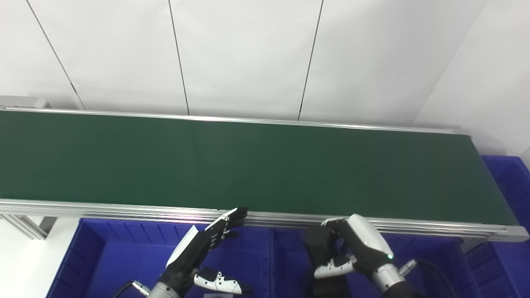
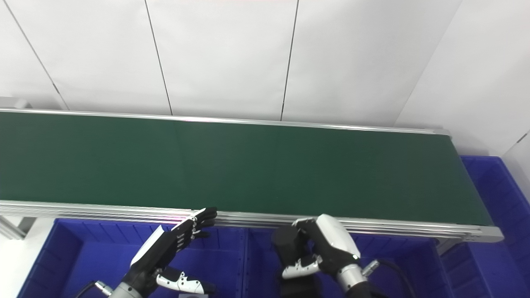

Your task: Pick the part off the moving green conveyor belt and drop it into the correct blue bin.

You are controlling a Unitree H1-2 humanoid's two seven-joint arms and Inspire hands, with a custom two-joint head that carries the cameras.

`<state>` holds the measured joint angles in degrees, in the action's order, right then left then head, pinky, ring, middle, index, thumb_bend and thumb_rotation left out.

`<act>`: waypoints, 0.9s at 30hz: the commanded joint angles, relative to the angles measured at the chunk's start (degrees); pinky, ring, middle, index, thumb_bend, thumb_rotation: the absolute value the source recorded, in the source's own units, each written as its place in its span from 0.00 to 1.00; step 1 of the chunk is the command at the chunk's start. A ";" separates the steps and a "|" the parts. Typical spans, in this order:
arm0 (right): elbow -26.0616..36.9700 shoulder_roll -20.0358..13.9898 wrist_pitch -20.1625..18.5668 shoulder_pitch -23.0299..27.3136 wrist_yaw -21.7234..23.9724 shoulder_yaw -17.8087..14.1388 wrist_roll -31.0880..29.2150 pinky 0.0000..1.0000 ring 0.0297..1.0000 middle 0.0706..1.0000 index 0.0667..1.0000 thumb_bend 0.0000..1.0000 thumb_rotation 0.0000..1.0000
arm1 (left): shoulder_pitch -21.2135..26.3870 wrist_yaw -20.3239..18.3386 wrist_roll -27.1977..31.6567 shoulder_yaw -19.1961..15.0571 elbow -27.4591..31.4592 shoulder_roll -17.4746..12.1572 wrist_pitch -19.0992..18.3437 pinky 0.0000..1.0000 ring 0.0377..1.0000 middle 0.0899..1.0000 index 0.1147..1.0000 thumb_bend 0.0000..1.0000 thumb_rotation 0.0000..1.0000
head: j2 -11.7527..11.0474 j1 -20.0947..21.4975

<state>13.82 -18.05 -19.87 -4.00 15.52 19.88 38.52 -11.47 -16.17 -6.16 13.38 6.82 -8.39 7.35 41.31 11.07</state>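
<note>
Here the matte green conveyor belt (image 1: 248,161) runs bare; left hand (image 1: 203,244) is flat and released, right hand (image 1: 352,248) is curled, its hold undeterminable (blue bins (image 1: 124,252) partly hidden).

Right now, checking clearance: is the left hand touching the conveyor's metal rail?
Cannot tell. In both views the left hand fingertips overlap the rail; neither shows contact or gap.

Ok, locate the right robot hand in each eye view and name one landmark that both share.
Left eye view: right robot hand at bottom, right of centre, over a blue bin.
Right eye view: right robot hand at bottom, just right of centre.
Shared landmark: the green conveyor belt's near aluminium rail above it.
</note>
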 commanded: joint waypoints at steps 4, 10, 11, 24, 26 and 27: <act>-1.07 -1.22 1.96 1.65 1.38 2.42 2.70 0.43 0.41 0.50 0.47 0.51 0.00 | 0.66 0.14 0.86 -0.17 1.45 -0.77 1.36 0.82 0.89 0.91 0.89 0.81 0.09 | -0.11 0.31; 1.26 -1.52 0.79 1.39 3.62 4.23 3.78 0.57 0.70 0.76 0.58 0.62 0.11 | 0.67 -0.17 1.36 -0.12 2.10 -1.18 0.85 0.82 0.89 0.91 0.89 0.80 0.08 | 0.76 1.46; 1.92 -1.72 0.35 1.36 4.29 4.82 5.11 0.57 0.71 0.79 0.66 0.68 0.11 | 0.62 -0.21 1.45 -0.12 2.18 -1.27 0.76 0.82 0.89 0.91 0.89 0.80 0.07 | 0.85 1.78; 4.63 0.05 3.51 -3.07 -5.53 6.25 17.48 0.97 1.00 1.00 1.00 0.92 0.24 | 0.20 -0.36 1.98 -0.25 3.93 -2.31 -0.37 0.81 0.89 0.91 0.89 0.81 0.09 | 1.56 2.13; 4.95 0.66 3.76 -3.77 -6.92 5.98 17.58 0.97 1.00 1.00 1.00 0.92 0.26 | 0.10 -0.32 1.87 -0.24 4.00 -2.49 -0.31 0.81 0.89 0.91 0.89 0.81 0.09 | 1.58 1.86; 5.03 0.88 3.90 -4.00 -7.33 5.84 17.53 0.97 1.00 1.00 1.00 0.92 0.26 | 0.07 -0.29 1.83 -0.24 4.02 -2.56 -0.27 0.81 0.89 0.91 0.90 0.81 0.09 | 1.58 1.86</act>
<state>16.32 -17.51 -18.74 -8.25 10.31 26.43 55.43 -11.63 -16.36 -4.93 13.43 9.08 -10.40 6.26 42.80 13.01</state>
